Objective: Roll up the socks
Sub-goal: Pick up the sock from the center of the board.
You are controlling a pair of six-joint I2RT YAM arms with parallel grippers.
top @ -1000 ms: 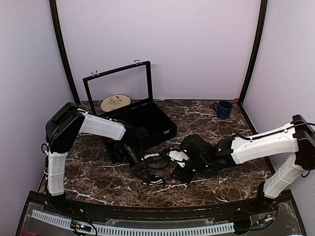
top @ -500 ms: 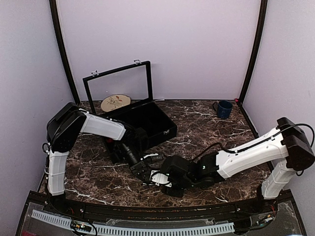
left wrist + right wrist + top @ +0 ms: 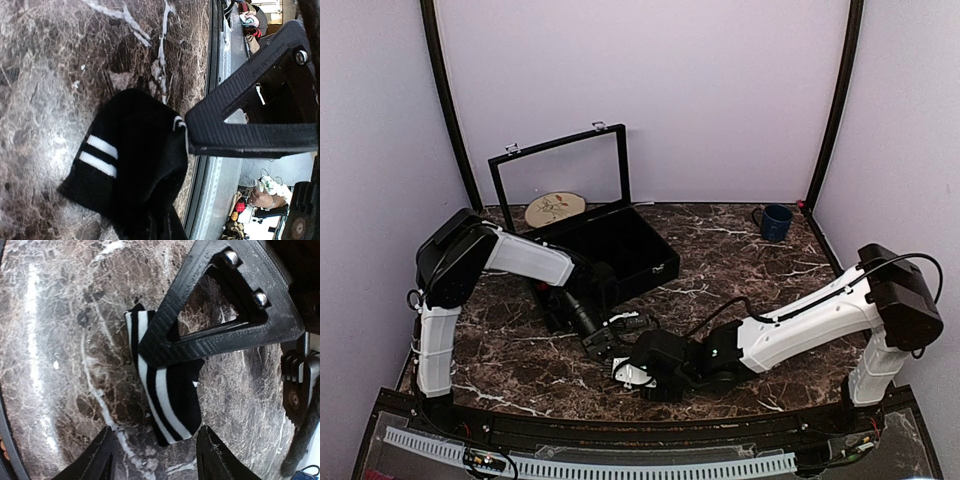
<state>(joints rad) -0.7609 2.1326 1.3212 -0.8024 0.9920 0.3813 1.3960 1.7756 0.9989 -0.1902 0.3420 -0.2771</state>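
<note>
The black sock (image 3: 132, 150) lies on the dark marble surface toward its near edge. It is ribbed black knit with a pair of white stripes across one end. In the right wrist view the white bands run lengthwise down a narrow, folded strip. The fabric is bunched and doubled over rather than flat, with one rounded fold resting on the surface. Its other end narrows and passes into the closed left end effector (image 3: 150, 347), which pinches it. From above it shows only as a small black-and-white lump.
</note>
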